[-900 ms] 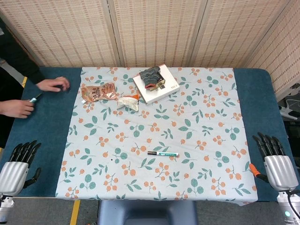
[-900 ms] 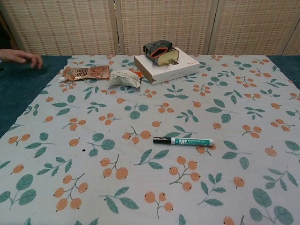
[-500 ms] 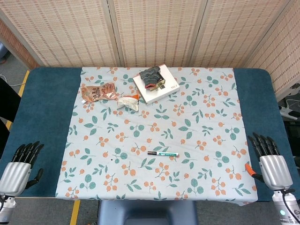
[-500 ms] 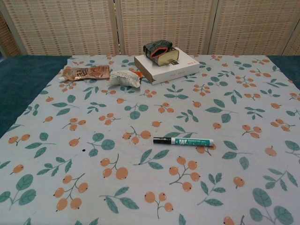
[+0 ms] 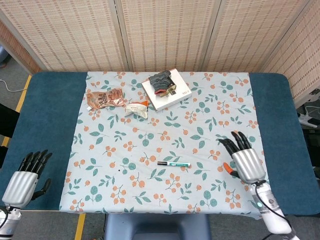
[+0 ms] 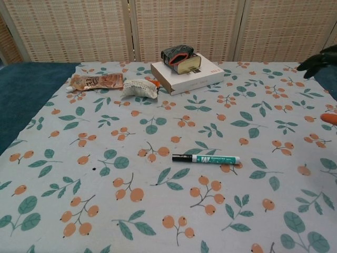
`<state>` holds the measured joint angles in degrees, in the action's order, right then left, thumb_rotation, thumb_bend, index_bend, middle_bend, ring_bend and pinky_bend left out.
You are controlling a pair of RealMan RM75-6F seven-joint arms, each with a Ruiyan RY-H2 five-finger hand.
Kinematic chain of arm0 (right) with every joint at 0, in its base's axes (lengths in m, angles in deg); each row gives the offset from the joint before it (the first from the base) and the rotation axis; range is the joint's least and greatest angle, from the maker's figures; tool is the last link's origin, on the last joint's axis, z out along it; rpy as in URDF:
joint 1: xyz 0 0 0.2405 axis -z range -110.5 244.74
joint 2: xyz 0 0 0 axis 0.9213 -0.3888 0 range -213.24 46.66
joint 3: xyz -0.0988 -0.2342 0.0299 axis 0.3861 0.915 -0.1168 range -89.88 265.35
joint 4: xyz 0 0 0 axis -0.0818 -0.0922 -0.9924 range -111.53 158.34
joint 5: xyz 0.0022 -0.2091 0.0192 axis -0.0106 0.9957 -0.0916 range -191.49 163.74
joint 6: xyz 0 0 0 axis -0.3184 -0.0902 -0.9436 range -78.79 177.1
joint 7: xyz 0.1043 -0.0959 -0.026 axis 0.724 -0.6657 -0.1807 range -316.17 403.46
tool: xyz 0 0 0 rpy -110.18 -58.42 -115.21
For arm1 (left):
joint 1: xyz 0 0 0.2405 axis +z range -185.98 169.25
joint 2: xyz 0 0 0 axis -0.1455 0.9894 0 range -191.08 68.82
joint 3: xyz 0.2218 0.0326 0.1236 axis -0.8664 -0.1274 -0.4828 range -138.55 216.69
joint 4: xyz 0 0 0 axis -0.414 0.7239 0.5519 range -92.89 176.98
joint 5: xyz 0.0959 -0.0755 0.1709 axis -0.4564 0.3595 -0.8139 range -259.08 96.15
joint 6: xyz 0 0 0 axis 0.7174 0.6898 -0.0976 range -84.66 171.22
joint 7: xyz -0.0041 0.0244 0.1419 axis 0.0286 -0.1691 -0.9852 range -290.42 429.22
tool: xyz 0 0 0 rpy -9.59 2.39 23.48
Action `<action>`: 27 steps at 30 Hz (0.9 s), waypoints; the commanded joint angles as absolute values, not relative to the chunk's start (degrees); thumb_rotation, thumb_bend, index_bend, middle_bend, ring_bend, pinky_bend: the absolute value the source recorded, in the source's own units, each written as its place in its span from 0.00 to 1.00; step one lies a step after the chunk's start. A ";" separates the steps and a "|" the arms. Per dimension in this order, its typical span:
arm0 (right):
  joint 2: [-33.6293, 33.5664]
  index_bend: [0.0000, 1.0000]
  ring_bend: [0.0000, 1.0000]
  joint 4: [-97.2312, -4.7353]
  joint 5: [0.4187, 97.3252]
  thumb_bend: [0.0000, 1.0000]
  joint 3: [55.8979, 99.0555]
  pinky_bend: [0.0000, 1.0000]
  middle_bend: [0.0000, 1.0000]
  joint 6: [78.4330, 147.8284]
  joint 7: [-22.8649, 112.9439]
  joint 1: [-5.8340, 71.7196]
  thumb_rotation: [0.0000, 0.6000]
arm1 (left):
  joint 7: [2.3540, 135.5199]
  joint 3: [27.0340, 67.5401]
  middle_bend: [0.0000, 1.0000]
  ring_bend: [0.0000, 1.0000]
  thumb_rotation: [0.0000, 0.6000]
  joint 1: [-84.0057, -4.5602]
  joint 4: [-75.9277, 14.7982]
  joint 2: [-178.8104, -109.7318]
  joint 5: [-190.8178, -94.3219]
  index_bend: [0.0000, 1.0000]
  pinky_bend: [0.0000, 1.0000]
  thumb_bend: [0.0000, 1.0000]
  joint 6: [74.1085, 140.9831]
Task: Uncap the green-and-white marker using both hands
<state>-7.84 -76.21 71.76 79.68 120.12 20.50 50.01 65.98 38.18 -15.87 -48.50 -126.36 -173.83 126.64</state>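
The green-and-white marker (image 5: pixel 174 164) (image 6: pixel 206 158) lies flat near the middle front of the floral cloth, its black cap pointing to the left. My right hand (image 5: pixel 243 159) hovers to the right of it, fingers spread, holding nothing; in the chest view only its dark fingertips (image 6: pixel 319 60) and an orange tip show at the right edge. My left hand (image 5: pixel 25 176) stays at the front left corner over the blue table cover, fingers apart and empty, far from the marker.
A white box (image 5: pixel 167 90) with a dark pouch (image 5: pixel 161 80) on top stands at the back centre. An orange snack packet (image 5: pixel 104 98) and a small white wrapper (image 5: pixel 136 108) lie at the back left. Woven screens close off the far side.
My right hand has moved left from the table's right edge onto the cloth, toward the marker. The person's hands at the far left have gone. The marker has not moved.
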 commanded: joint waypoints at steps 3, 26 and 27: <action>3.51 0.25 0.00 -76.60 60.89 0.20 74.66 0.00 0.28 110.11 5.92 39.56 1.00 | 67.01 38.03 0.00 0.00 1.00 -15.82 -48.57 -125.84 -173.87 0.00 0.06 0.44 126.81; 17.99 0.37 0.01 -63.26 45.08 0.22 79.46 0.00 0.36 108.01 -4.61 31.11 1.00 | 68.09 37.98 0.00 0.00 1.00 -15.78 -48.81 -125.04 -173.05 0.00 0.06 0.43 126.44; 18.10 0.38 0.01 -63.04 45.04 0.22 79.64 0.00 0.36 108.10 -4.60 31.04 1.00 | 67.99 38.02 0.00 0.00 1.00 -15.85 -48.93 -125.03 -172.97 0.00 0.06 0.43 126.31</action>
